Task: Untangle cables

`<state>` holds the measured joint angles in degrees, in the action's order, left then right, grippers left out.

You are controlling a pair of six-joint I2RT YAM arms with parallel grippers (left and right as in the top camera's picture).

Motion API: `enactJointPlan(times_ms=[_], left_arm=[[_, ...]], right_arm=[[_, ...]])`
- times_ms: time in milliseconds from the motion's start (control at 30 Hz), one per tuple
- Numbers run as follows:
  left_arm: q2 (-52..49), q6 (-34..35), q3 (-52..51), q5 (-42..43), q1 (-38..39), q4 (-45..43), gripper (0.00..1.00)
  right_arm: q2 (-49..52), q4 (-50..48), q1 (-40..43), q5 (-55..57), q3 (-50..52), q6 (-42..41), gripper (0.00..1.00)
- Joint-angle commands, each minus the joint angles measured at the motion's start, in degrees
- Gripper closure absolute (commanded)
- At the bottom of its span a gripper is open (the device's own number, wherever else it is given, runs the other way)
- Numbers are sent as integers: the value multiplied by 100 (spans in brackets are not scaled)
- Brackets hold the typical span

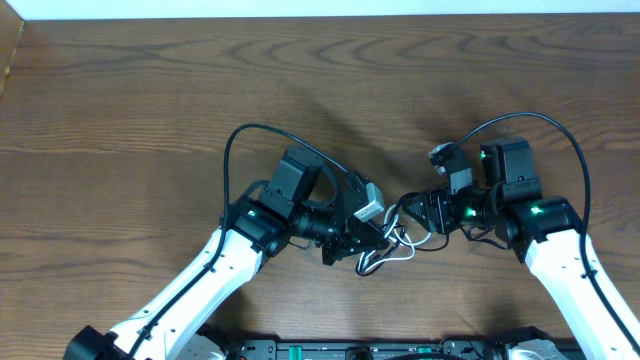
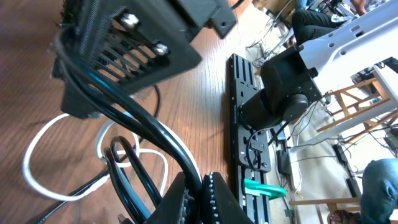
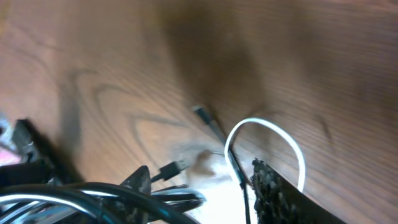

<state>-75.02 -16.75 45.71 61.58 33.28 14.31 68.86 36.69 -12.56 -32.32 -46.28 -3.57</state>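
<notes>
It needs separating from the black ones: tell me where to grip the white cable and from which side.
Probably the white cable at the crown of its open loop, from above, jaws across it: there it lies alone, clear of the black cables bunched nearby.

From overhead, the cables (image 1: 385, 258) lie mostly hidden under the left claw (image 1: 372, 240) and right claw (image 1: 412, 214), their crossings too small to trace. The right wrist view is blurred; there the white cable (image 3: 261, 120) vanishes behind a finger (image 3: 273, 194) at 5 o'clock.

A brown wood-grain table (image 1: 140, 90) carries a small tangle of white and black cables (image 1: 378, 262)
</notes>
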Motion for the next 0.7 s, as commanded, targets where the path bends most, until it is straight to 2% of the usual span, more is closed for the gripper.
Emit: enactJointPlan(times_ms=[0, 133, 267, 367, 400, 533, 567, 667], left_arm=[[-24, 114, 35, 146, 46, -4, 92], [-24, 514, 35, -273, -31, -2, 92], [-24, 509, 35, -271, -85, -7, 93], [-24, 509, 35, -271, -85, -37, 93], [-24, 509, 35, -271, -85, -55, 92], [-24, 511, 35, -271, -85, -111, 92], [-24, 511, 35, -271, -85, -111, 93], [-24, 457, 35, -271, -85, -114, 92]], right_arm=[[-94, 74, 146, 505, -46, -389, 46], [-295, 516, 479, 498, -341, -365, 40], [-588, 1069, 813, 494, -595, -422, 18], [-857, 1510, 1071, 236, -649, -632, 9], [-918, 1633, 1156, 4, -649, -656, 1], [-1003, 1943, 1547, -1252, -647, -883, 1], [-992, 1950, 1707, -1954, -632, -892, 1], [-981, 1941, 1853, -3086, -529, -1204, 2]])
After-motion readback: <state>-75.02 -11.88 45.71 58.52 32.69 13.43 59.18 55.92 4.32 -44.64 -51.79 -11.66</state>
